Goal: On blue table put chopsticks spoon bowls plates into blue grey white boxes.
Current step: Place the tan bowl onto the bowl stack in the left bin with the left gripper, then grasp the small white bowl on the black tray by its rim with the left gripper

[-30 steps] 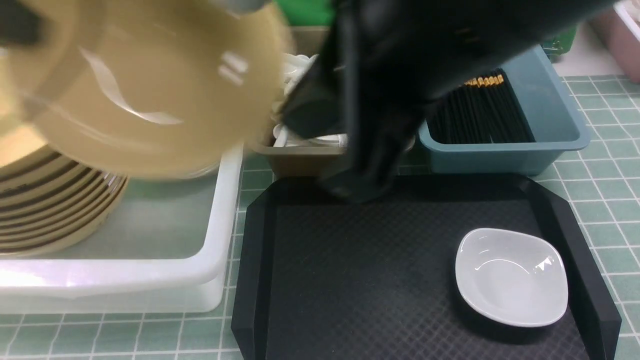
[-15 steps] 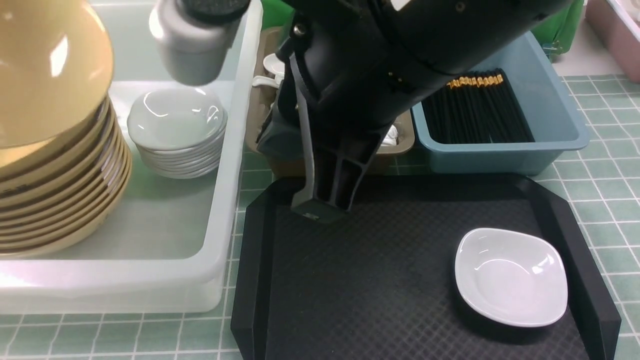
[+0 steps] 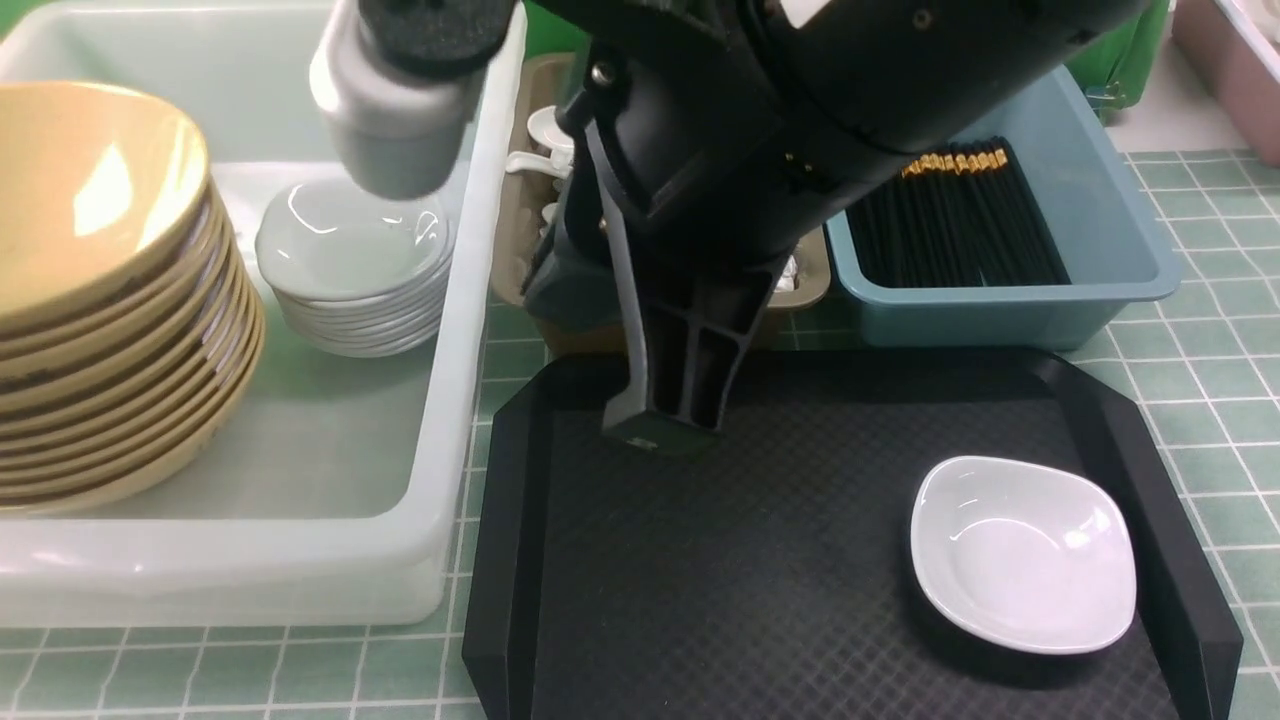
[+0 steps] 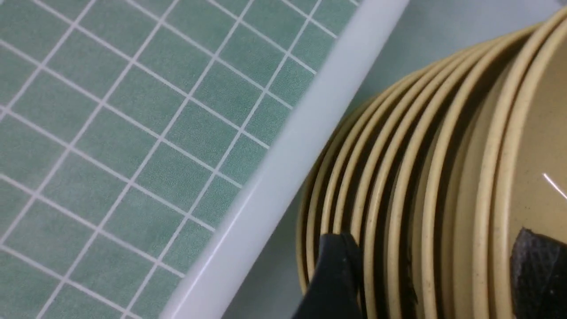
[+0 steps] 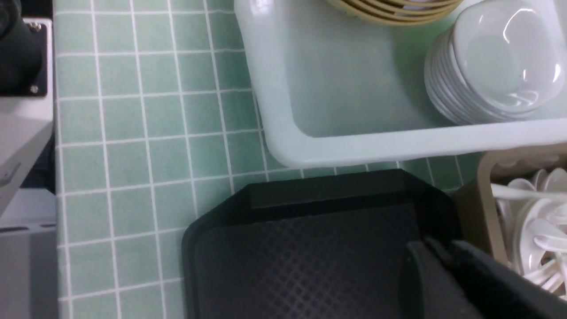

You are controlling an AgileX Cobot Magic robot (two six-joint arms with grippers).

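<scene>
"What did the front view give you?"

"My right arm (image 3: 800, 130) blocked most of the grey-brown box (image 3: 520, 250) of spoons (image 3: 545, 135). The right gripper (image 3: 660, 430) hung pinched and empty over the black tray (image 3: 750, 560), well apart from the lone plate (image 3: 1022, 552). Chopsticks (image 3: 960, 225) lay in the blue box (image 3: 1000, 310), and stacked bowls (image 3: 100, 330) and plates (image 3: 350, 270) sat in the white tub (image 3: 440, 400)."

"Left wrist?"

"The left gripper (image 4: 436, 266) was spread wide, straddling the bowl rims."

"Right wrist?"

"I saw closed tips above the tray, with the spoons just beside."

Left gripper (image 4: 434, 257): fingers (image 4: 336, 274) spread wide apart. Right arm (image 3: 850, 110) descends from far right toward centre; right gripper (image 3: 660, 425) points down, fingers pressed together.
</scene>
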